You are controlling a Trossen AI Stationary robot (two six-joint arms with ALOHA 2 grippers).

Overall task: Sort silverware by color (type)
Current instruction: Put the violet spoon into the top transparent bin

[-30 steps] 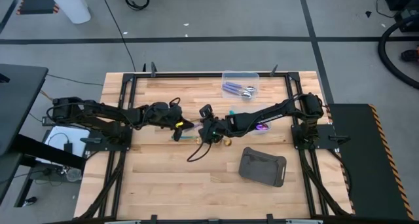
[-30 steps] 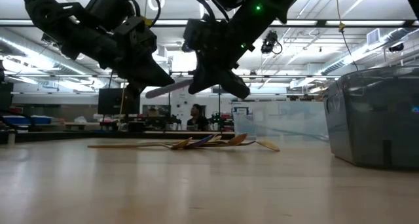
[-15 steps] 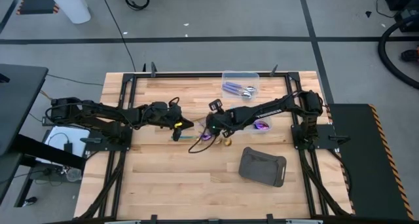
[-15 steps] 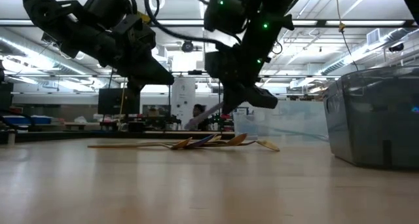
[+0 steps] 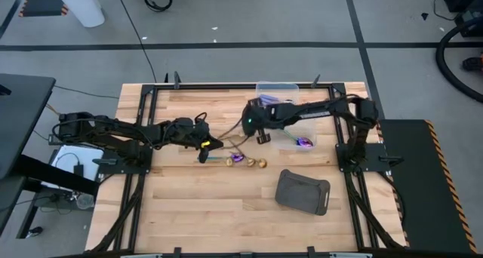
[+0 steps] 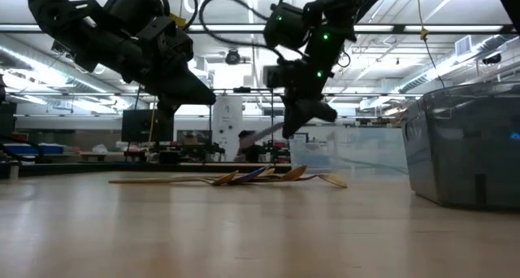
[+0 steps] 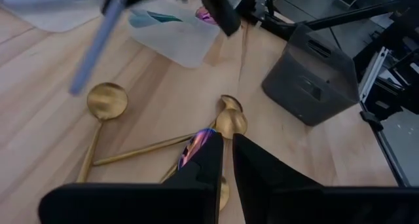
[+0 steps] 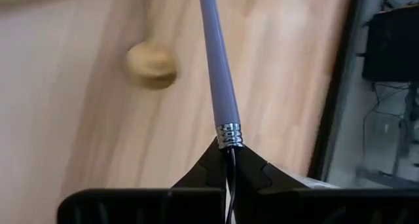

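Note:
My right gripper [image 8: 229, 149] is shut on a lilac-handled spoon [image 8: 216, 67] above the table's middle [image 5: 260, 136]. The handle [image 6: 264, 134] slants down out of the fingers. On the wood below lie several gold spoons [image 7: 107, 99] and an iridescent one [image 7: 193, 145], in a loose pile [image 5: 245, 160]. My left gripper [image 7: 227, 152] hovers over the pile's left end [image 5: 213, 146]. A narrow gap shows between its fingers and nothing is in it. My right gripper pinches the spoon between its two fingertips just behind the silver collar [image 8: 228, 140] at the handle's inner end. The bowl end is hidden by the fingers. The fingers slant downward, and the handle runs on ahead, in line with them. The spoon hangs clear of the table.
A clear tub [image 5: 277, 96] with lilac spoons stands at the far edge. A second clear tub [image 5: 302, 142] holds an iridescent spoon to the right of the pile. A dark grey tray [image 5: 303, 191] lies nearer the front right. Bare wood lies along the near side.
My right gripper has carried the lilac spoon away from my left gripper, toward the table's far right, and has rolled as it went. A second ago the spoon reached between both grippers. Now only the right one has it.

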